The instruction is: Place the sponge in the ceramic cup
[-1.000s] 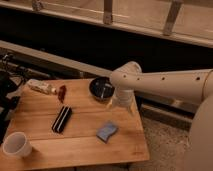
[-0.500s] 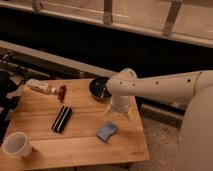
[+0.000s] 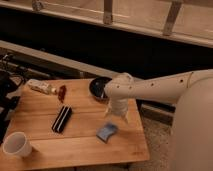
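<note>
The blue sponge (image 3: 106, 132) lies flat on the wooden table (image 3: 75, 145), near its right front part. Just above and slightly right of it hangs my gripper (image 3: 116, 115), pointing down from the white arm that reaches in from the right. The gripper is close over the sponge, and I cannot make out contact between them. The white ceramic cup (image 3: 16, 144) stands upright at the table's front left corner, far from the gripper.
A black bowl (image 3: 99, 86) sits at the back of the table, partly behind the arm. A long black bar (image 3: 62, 118) lies mid-table. A wrapped packet (image 3: 41, 86) and a small red item (image 3: 62, 92) rest at the back left. Dark equipment stands off the left edge.
The arm has swung left and lowered, bringing the gripper from beside the black bowl down toward the sponge. The sponge, the cup and the other items have not moved.
</note>
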Controlling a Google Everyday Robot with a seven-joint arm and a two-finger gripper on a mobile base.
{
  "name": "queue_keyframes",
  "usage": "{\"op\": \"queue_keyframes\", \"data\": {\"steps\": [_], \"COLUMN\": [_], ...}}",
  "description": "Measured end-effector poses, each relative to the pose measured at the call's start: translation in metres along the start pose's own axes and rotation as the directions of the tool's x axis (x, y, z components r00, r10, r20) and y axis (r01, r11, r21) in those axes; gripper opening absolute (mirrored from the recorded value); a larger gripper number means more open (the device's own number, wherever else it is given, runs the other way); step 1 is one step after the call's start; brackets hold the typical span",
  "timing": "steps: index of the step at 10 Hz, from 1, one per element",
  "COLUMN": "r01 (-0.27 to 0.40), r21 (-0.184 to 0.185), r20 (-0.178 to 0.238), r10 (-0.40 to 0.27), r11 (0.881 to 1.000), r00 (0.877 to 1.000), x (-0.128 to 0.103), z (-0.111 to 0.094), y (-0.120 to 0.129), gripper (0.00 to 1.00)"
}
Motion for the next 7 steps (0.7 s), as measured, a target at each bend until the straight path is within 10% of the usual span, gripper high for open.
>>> {"op": "queue_keyframes", "data": {"steps": [7], "r01": [-0.014], "r21": [0.003], "r20": [-0.024], "r10": [0.014], "r11": [1.000], "r00": [1.000], "x": [0.006], "z": [0.018], "y": [0.007], "gripper": [0.80]}}
